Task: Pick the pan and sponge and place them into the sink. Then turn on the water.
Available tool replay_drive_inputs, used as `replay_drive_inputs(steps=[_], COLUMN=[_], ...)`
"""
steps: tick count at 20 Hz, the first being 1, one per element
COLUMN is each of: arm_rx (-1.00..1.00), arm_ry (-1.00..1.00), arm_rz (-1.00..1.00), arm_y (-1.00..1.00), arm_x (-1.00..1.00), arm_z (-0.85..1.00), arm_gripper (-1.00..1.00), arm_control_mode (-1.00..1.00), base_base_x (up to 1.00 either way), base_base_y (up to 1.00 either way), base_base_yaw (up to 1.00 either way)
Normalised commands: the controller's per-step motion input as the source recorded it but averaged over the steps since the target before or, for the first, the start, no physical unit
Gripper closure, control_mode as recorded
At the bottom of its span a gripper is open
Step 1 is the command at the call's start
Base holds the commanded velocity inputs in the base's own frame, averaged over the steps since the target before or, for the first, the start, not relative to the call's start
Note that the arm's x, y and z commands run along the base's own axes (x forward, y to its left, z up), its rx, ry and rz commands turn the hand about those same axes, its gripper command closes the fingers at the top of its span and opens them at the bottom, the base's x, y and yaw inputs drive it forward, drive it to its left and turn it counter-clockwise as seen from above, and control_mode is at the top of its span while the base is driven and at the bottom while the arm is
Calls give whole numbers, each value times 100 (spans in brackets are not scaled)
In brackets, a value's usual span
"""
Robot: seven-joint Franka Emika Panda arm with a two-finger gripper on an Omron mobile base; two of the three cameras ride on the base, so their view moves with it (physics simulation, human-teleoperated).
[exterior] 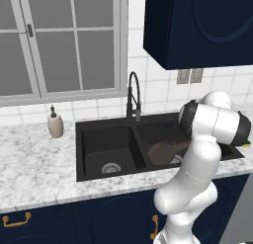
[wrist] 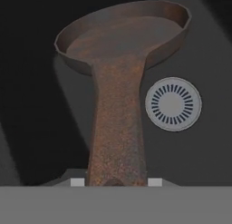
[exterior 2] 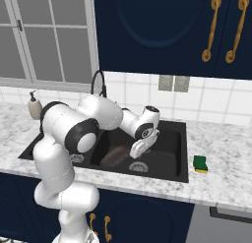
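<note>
Handle of the round rusty-brown pan (wrist: 118,69) sits between my jaws, clamped, above the matte black sink (wrist: 199,150).

One pan (wrist: 122,37), its handle running back between the claw's (wrist: 116,182) two fingers, bowl out ahead of the claw. One sink (exterior 2: 172,175) with two basins; the claw is over the right one. Two drains: one (wrist: 173,103) just beside the pan handle near the claw, one (exterior: 111,168) in the far basin. One sponge (exterior 2: 200,163) on the counter, well off to the claw's right. One faucet (exterior: 133,97) behind the sink. One soap bottle (exterior: 55,123), far left of the claw. Two wall outlets (exterior 2: 173,83) above. Five brass cabinet handles seen: two (exterior 2: 225,28) up high, three (exterior: 16,220) below the counter.
</note>
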Motion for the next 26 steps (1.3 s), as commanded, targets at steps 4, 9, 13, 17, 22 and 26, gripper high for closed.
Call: replay_drive_inputs(steps=[4, 9, 13, 17, 22, 26], arm_rx=[0, 0, 0, 0, 0, 0], arm_ry=[0, 0, 0, -1, 0, 0], arm_rz=[5, 0, 1, 9, 14, 13], arm_y=[0, 0, -1, -17, -25, -21], arm_x=[28, 41, 50, 46, 24, 23], arm_z=[-39, -24, -29, -44, -50, -49], arm_gripper=[100, 100, 100, 100, 100, 100], arm_control_mode=[-100, -100, -100, -100, -100, -100], base_base_x=[0, 0, 0, 0, 0, 0], base_base_y=[0, 0, 0, 0, 0, 0], base_base_yaw=[0, 0, 0, 0, 0, 0])
